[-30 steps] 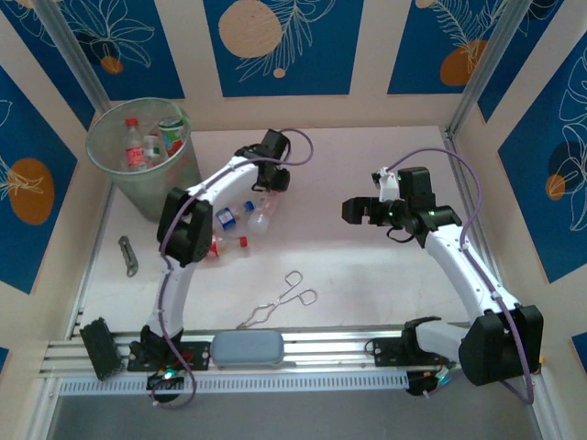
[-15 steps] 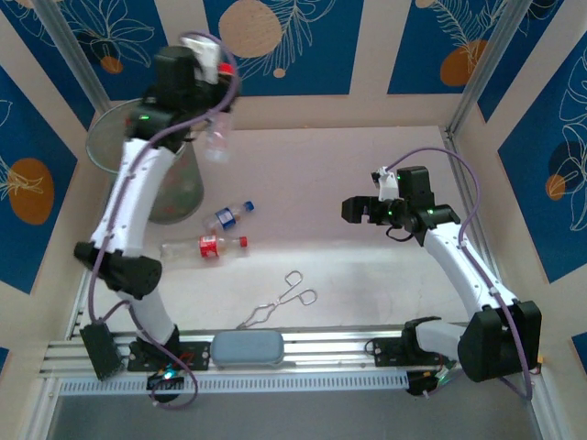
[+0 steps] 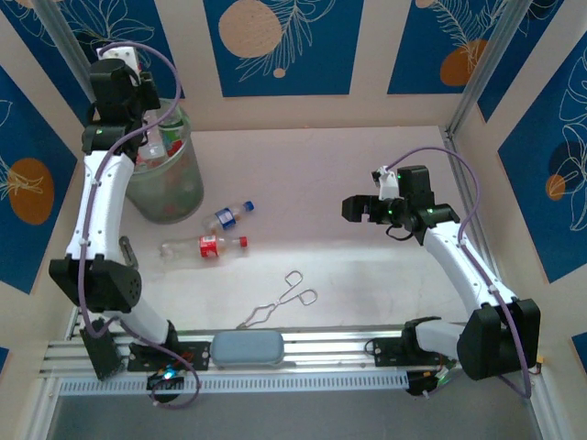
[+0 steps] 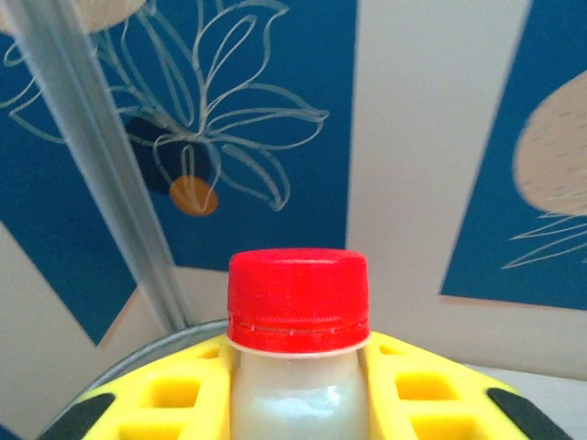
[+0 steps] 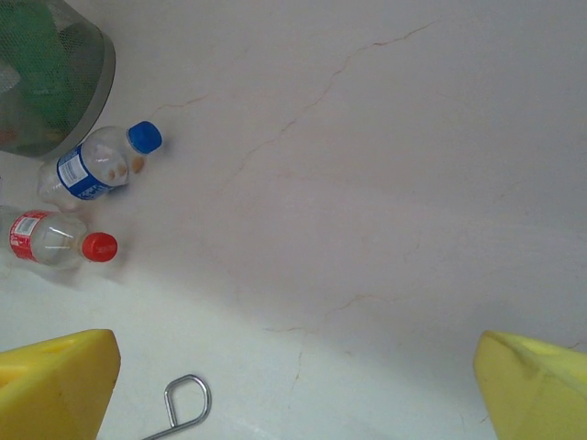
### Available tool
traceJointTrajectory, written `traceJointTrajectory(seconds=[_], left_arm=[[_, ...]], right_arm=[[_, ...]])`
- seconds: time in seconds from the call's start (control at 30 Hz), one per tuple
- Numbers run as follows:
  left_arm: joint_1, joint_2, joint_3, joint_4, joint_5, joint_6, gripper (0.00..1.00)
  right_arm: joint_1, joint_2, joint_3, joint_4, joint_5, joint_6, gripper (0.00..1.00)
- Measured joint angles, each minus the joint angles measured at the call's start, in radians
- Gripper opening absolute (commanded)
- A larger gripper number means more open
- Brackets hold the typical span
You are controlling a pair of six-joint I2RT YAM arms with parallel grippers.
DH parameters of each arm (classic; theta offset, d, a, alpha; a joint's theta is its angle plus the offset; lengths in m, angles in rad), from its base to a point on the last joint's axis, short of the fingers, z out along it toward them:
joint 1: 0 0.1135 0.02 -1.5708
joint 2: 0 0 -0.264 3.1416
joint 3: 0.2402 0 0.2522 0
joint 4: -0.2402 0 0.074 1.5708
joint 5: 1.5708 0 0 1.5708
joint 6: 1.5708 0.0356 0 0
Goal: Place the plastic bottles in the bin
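The left fingers [image 4: 183, 399] clamp a red-capped bottle [image 4: 298, 307] by its neck, above the bin [image 3: 172, 188]. On the counter [image 3: 348, 174], near the bin, lie a blue-labelled bottle [image 5: 87, 168] and a red-labelled bottle [image 5: 41, 240], their print too small to read. Metal tongs [image 3: 280, 301] lie close by. The right fingers [image 5: 55, 380] hover spread wide, empty.

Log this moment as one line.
left claw: shut, held bottle at bin | right claw: open, empty | table: blue-label bottle, red-label bottle, tongs
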Motion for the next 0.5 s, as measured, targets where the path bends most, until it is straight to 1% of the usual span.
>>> traceJointTrajectory(seconds=[0.2,0.33,0.5], left_arm=[[0.04,0.092,0.042,0.016,-0.014,-0.026,0.26],[0.049,0.128,0.064,-0.011,-0.023,-0.029,0.25],[0.055,0.151,0.05,-0.025,-0.024,-0.045,0.25]], right_arm=[[0.0,0.0,0.0,0.0,0.0,0.0,0.99],[0.0,0.0,0.0,0.0,0.0,0.0,0.99],[0.0,0.0,0.0,0.0,0.0,0.0,0.99]])
